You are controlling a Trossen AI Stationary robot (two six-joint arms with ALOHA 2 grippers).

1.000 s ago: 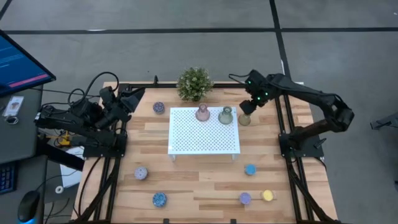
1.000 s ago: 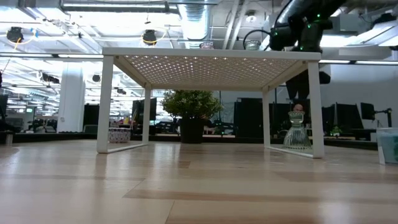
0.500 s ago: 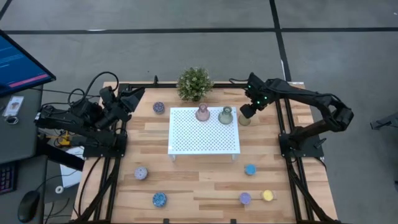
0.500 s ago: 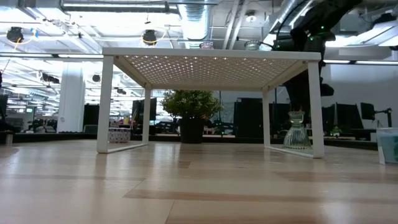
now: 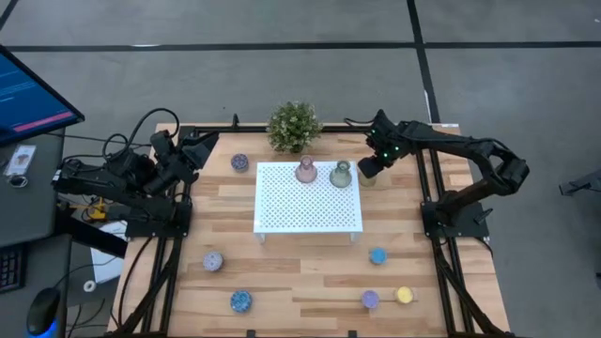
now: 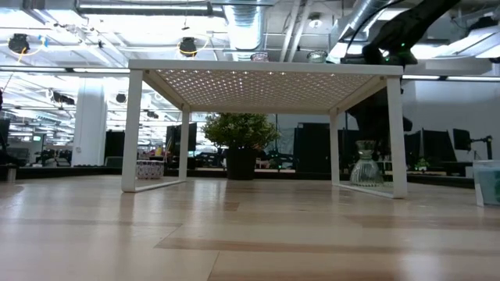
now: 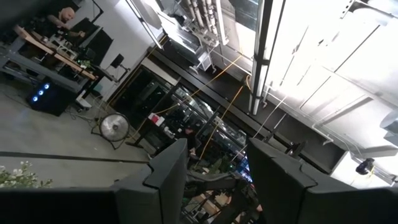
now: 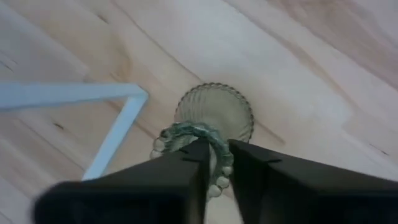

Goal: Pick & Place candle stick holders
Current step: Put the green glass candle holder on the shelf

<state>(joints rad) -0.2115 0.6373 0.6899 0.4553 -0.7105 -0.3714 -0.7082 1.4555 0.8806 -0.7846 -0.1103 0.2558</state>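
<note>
Green ribbed glass candle holder (image 8: 214,118) stood on the wooden table (image 5: 300,272) just beside the white tray (image 5: 308,202). Right gripper (image 8: 214,163) had closed narrowly on its beaded rim. Grasping looked done; lifting it onto the tray seemed next. Left gripper (image 7: 214,168) waited half-open, holding nothing.

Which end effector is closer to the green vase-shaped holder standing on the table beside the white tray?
Right. The right end effector is directly above the green holder, pinching its beaded rim. The left end effector waits at the table's far left edge, beyond the white tray.
</note>
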